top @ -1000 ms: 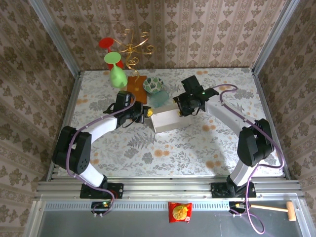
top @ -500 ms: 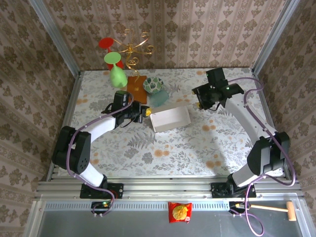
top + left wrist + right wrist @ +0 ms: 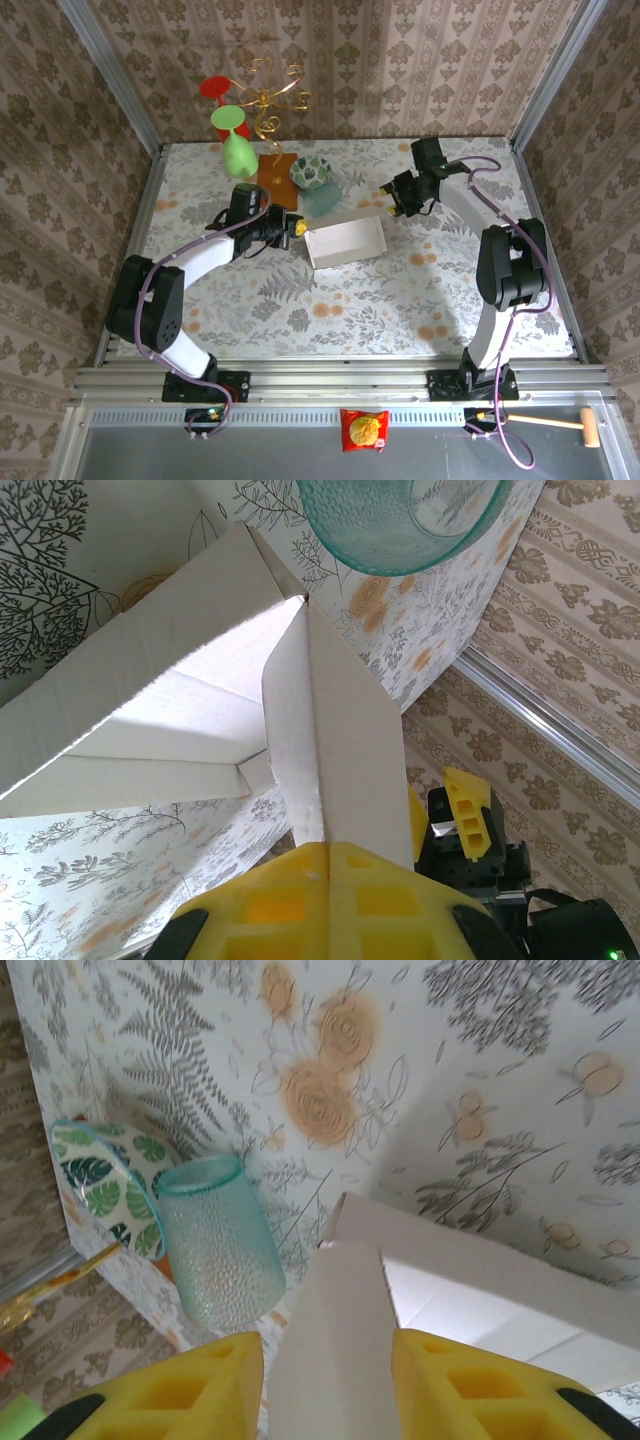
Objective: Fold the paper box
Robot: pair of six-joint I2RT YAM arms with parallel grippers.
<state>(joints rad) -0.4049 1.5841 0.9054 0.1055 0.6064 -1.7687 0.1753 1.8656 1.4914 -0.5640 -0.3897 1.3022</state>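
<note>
Top view: the white paper box (image 3: 345,243) lies open-topped mid-surface (image 3: 400,300), its far-left corner just beside a teal cup (image 3: 322,203). The near half of the surface is open room. The left claw (image 3: 297,228) is at the box's left end, the right claw (image 3: 392,207) at its right end. A red packet (image 3: 364,430) lies beyond the near rail, print too small to read

Left wrist view: the claw (image 3: 325,855) is clamped together on an end flap of the box (image 3: 200,710)

Right wrist view: a box (image 3: 480,1280) flap stands between the claw's (image 3: 325,1350) yellow fingers; I cannot tell if they grip it. The cup (image 3: 220,1250) stands near the box's corner
</note>
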